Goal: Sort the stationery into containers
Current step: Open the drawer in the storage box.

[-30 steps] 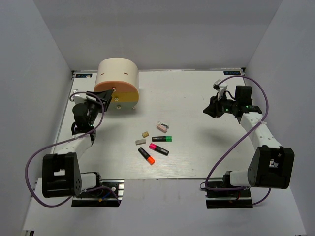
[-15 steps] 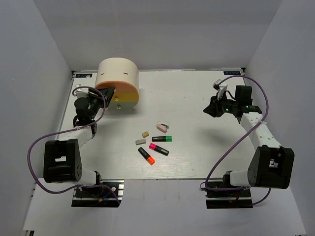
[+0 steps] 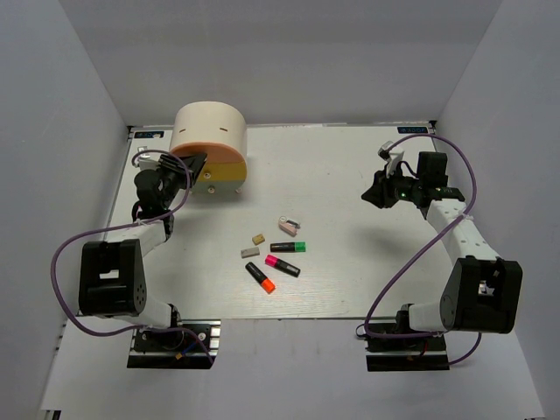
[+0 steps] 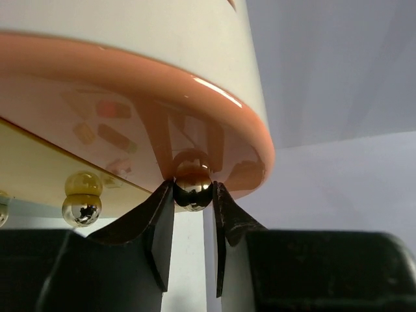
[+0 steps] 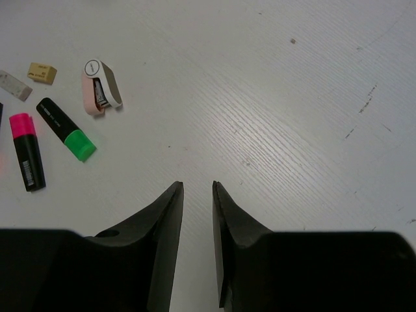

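Note:
The cream drum (image 3: 210, 127) stands at the back left, with an orange drawer (image 3: 214, 156) above a yellow one (image 3: 226, 179). My left gripper (image 3: 196, 163) is at the orange drawer's front. In the left wrist view my left gripper (image 4: 194, 194) is shut on the drawer's shiny round knob (image 4: 192, 179). The highlighters with green (image 3: 288, 247), pink (image 3: 282, 265) and orange (image 3: 260, 276) caps lie mid-table. Beside them are a beige eraser (image 3: 258, 238), a grey eraser (image 3: 250, 252) and the pink-white piece (image 3: 288, 226). My right gripper (image 3: 374, 197) hovers to their right; its jaws stand narrowly open and empty (image 5: 197, 186).
A second round knob (image 4: 81, 208) sits on the yellow drawer (image 4: 32, 175) to the left of the gripped one. The right wrist view shows the green-capped highlighter (image 5: 65, 129), the pink-capped one (image 5: 26, 151), the pink-white piece (image 5: 101, 86) and the beige eraser (image 5: 41, 73) ahead and to the left.
My left gripper has moved forward from beside the drum to the orange drawer's knob. The right arm and the stationery have not moved.

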